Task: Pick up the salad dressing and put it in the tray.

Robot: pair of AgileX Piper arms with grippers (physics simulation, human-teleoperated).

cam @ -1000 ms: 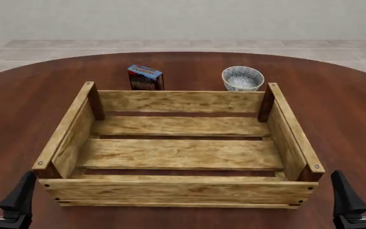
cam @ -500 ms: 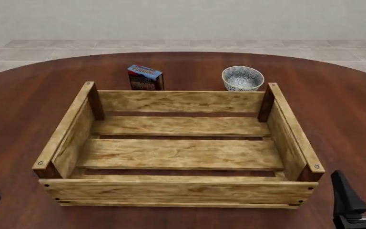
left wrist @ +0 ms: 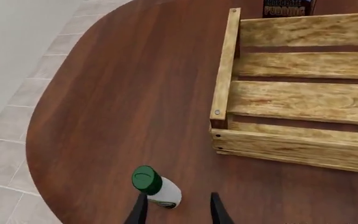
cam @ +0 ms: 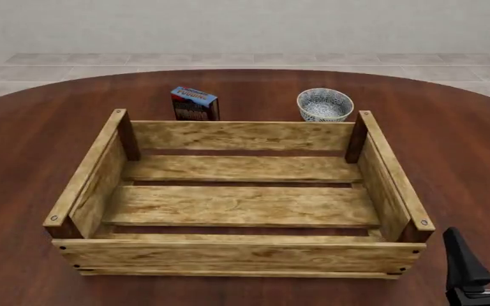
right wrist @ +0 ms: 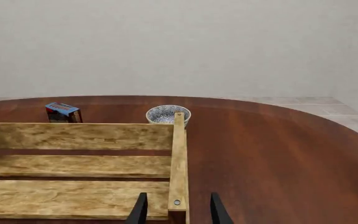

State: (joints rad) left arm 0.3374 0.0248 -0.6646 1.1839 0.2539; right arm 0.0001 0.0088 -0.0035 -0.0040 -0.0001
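The salad dressing, a slim pale grey-white bottle with a dark green cap, stands upright on the dark red-brown wooden table; it appears only in the left wrist view, at the lower centre-left of the frame, and is absent from the front view. Its long axis looks diagonal from this angle, cap toward the upper left of that frame, body toward the lower right, where its end passes beside the tip of one finger; whether the finger touches the bottle cannot be told from this angle.

The left gripper shows two black fingertips at the bottom edge of the frame, parted with a clear gap and holding nothing; the bottle body lies just ahead of the gap, offset toward one finger rather than centred. The coming move probably requires a small sideways correction, and perhaps a wrist turn to set the fingers on either side of the upright bottle, before descent.

The tray, a large light-wood slatted crate with dark brown corner posts, occupies the right half of the same frame, apart from the bottle, and holds nothing.

The right gripper sits at the lower right corner of the front view, fingers spread and empty, on the far side of the tray from the bottle; the left arm is therefore the nearer.
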